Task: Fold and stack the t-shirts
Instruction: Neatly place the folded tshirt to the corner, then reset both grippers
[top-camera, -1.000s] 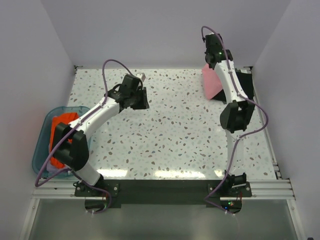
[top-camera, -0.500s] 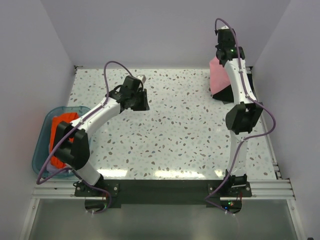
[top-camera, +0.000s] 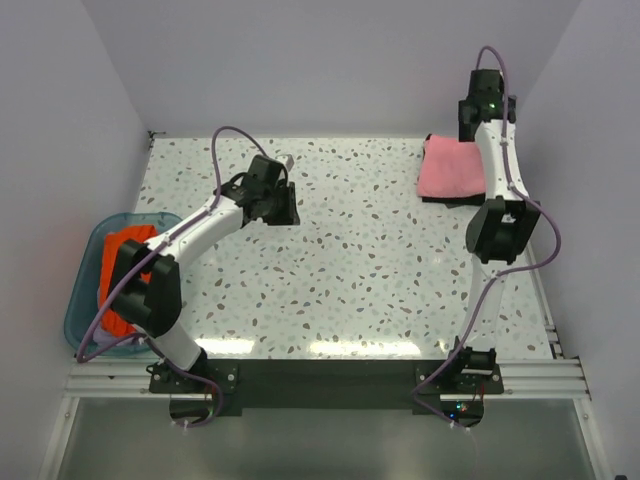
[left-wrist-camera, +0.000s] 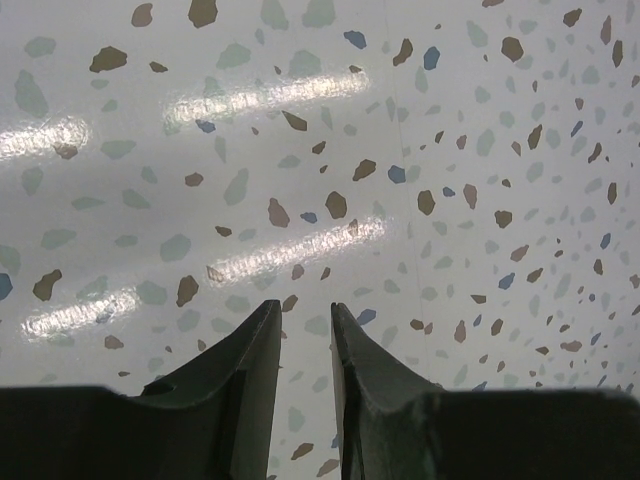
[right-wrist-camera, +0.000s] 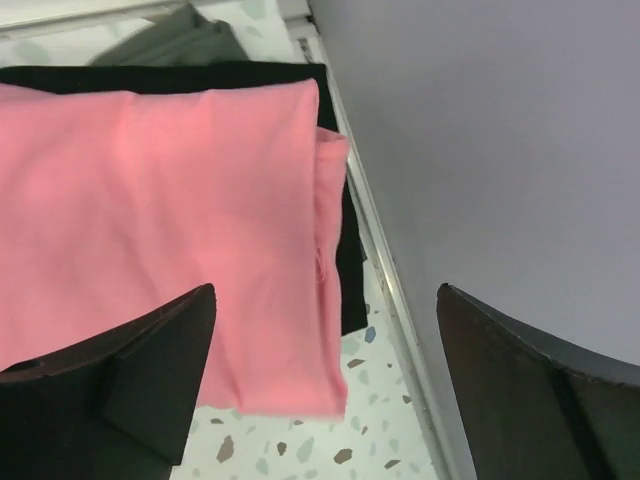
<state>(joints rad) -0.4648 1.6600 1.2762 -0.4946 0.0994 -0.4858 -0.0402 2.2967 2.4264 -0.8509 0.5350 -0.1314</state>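
A salmon-pink t-shirt (top-camera: 450, 168) lies folded flat at the table's back right corner. It rests on a black t-shirt (top-camera: 444, 199), of which only a dark rim shows. In the right wrist view the pink t-shirt (right-wrist-camera: 160, 200) covers most of the black t-shirt (right-wrist-camera: 350, 265). My right gripper (right-wrist-camera: 325, 292) hangs wide open above the pink shirt's right edge, touching nothing. In the top view the right gripper (top-camera: 487, 105) is up beside the back wall. My left gripper (left-wrist-camera: 304, 305) hovers over bare speckled table with a narrow gap and nothing between its fingers. The left gripper (top-camera: 277, 200) is at mid-left.
A translucent blue tub (top-camera: 85, 270) with orange cloth (top-camera: 125, 262) in it stands off the table's left edge. The right wall (right-wrist-camera: 500, 150) and the table's metal edge rail (right-wrist-camera: 372, 250) run close beside the stacked shirts.
The right gripper carried the pink shirt to the right, let it go and opened wide. The shirt now lies flat on the black one. The left arm has barely moved.
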